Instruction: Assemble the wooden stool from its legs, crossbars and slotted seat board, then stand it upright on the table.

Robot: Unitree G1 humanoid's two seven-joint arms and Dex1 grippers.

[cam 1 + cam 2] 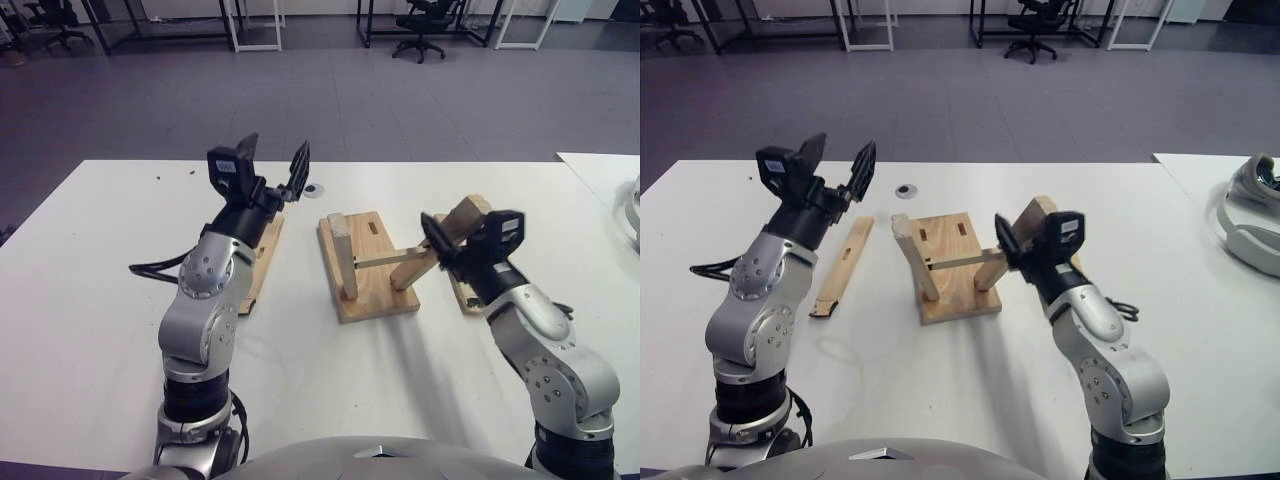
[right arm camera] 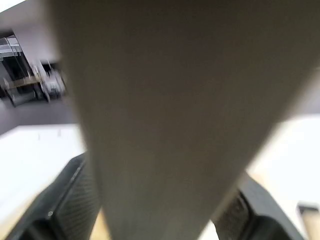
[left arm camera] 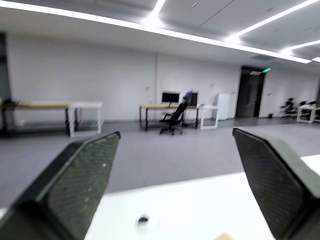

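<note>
while my right pincer (image 1: 445,243) grips the leg (image 1: 466,214), left pincer (image 1: 272,160) wide, twisting could pop the crossbar (image 1: 385,259) loose.

the pale wooden stool leg (image 2: 180,100) lies so close to the right wrist lens that it is a blur, cut off at both ends by the picture's edges, and it hides most of the right gripper (image 2: 160,215), whose dark fingers (image 2: 65,205) clamp it from either side. the long flat pale wooden plank (image 1: 262,265) lies partly behind the left arm. the white curved headset-like object (image 1: 1248,215) is cut by the right edge. the small dark round thing (image 1: 316,189) is too small to identify.
</note>
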